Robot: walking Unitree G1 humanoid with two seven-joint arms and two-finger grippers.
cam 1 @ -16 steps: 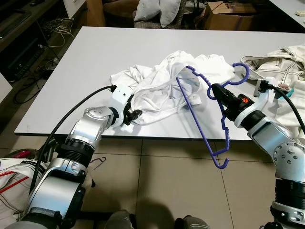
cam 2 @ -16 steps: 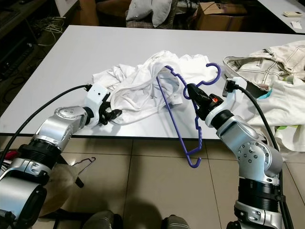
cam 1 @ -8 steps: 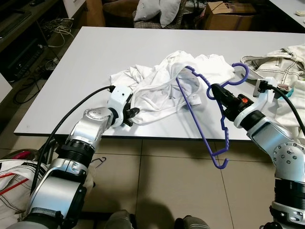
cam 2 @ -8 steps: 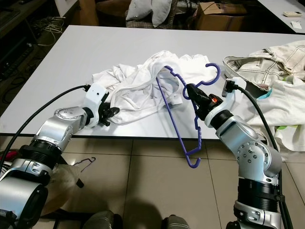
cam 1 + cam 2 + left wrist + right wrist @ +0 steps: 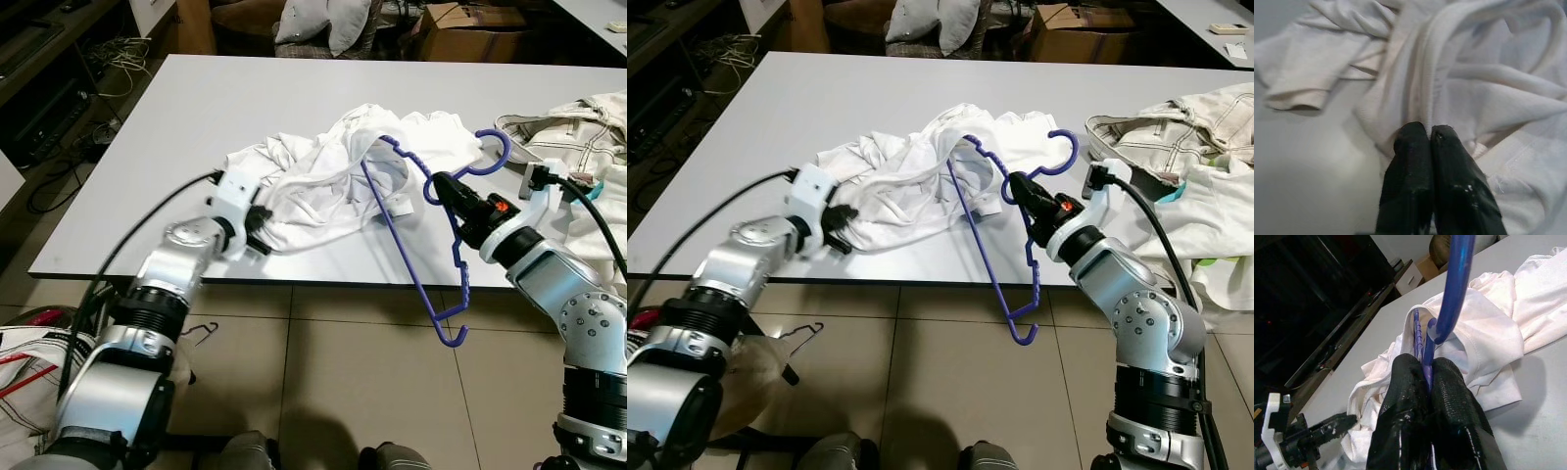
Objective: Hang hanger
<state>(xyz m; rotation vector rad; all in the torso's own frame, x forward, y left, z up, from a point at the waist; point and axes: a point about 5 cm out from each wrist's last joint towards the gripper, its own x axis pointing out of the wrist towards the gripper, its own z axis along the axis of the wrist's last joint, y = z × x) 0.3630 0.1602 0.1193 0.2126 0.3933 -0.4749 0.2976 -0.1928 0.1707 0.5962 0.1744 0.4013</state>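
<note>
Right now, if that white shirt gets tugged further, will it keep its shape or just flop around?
Probably flop. The white shirt lies crumpled in soft folds on the table, so it looks limp and light. The left tool, shut on its edge, would likely drag it in a stretched bunch. One shoulder of the purple hanger, held by the right tool, sits inside the collar and might snag.

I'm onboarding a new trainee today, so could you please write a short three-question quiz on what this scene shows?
1. True or false: the right hand is shut on the purple hanger.
2. What is the left hand pinching? A) the beige jacket B) the white shirt C) a cable
3. Fill in: the hanger's lower end hangs past the table's near ____.

Key:
1. True; it grips just below the hook.
2. B, the white shirt at its near edge; the beige jacket lies untouched.
3. Edge of the table, above the tiled floor.
</note>
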